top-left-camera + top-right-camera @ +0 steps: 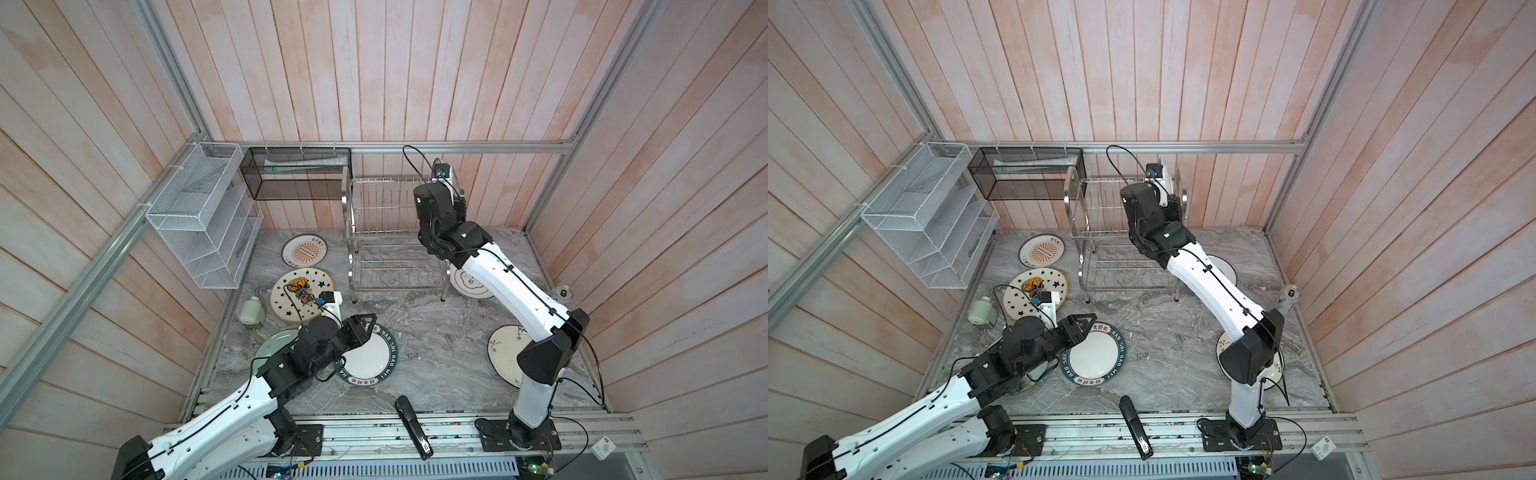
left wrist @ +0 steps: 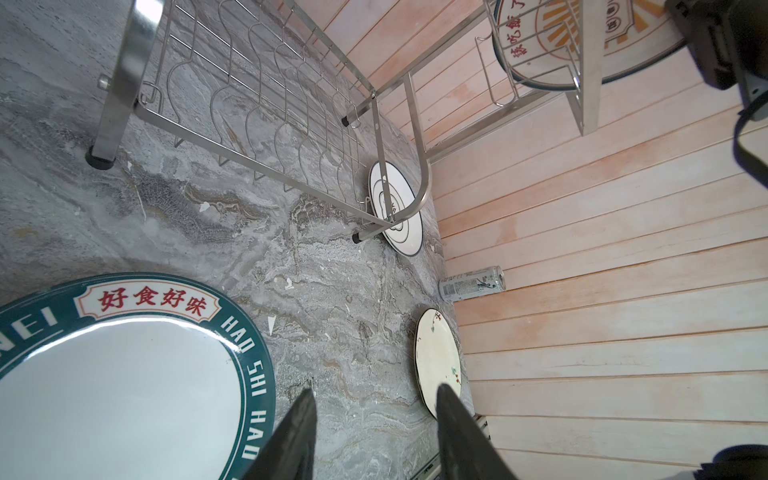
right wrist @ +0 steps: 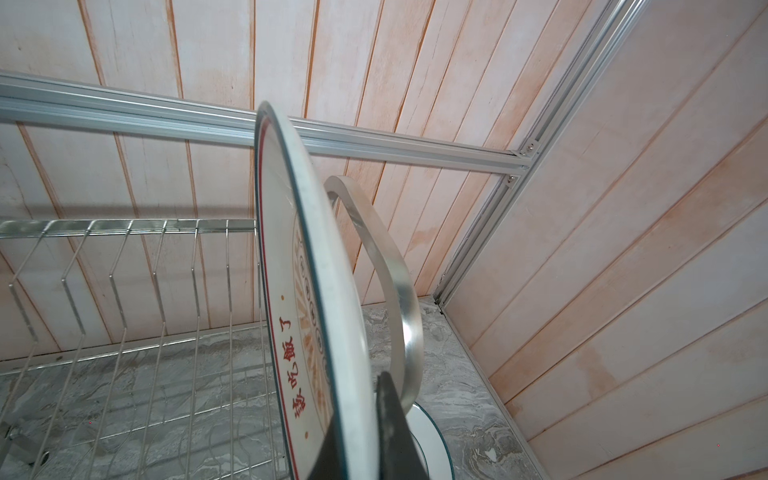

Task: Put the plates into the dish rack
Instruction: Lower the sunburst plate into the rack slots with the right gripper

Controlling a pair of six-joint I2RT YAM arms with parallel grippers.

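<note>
Almost home: sunburst plate at the rack's upper tier

Firmly pressed onto the rim, the right pincer [image 3: 361, 415] pinches a sunburst plate [image 3: 307, 291], one finger on each face. The plate stands on edge, leaning a little, at the end of the dish rack's [image 3: 124, 266] upper tier. It sits between the wire dividers [image 3: 228, 274] and the arched side frame [image 3: 395, 270], close to both. Whether its bottom edge is seated in a slot is hidden.

To finish this step well, I would keep the plate parallel to the dividers and lower it straight until the wires carry its weight. Only then should the grip ease. The arch is near the plate's back face, so any twist could knock ceramic against steel. The retreat should follow the plate's own plane, or the fingers may drag it out.

In both top views the right arm [image 1: 515, 291] rises from its base at the front edge of the table [image 1: 436, 332], slants back over it and folds its wrist at the rack's right end. The left pincer [image 2: 376, 390] is half spread and empty, hovering beside the teal-rimmed plate [image 2: 124, 374]. The left arm [image 1: 232, 415] lies low over a pale green plate [image 1: 274, 345].

Four more plates lie flat on the table:
- a second sunburst plate [image 1: 304, 250]
- a star plate [image 1: 291, 291]
- a white plate [image 1: 465, 286] just beside the rack
- a cream plate [image 1: 505, 349] partly under the right arm
</note>
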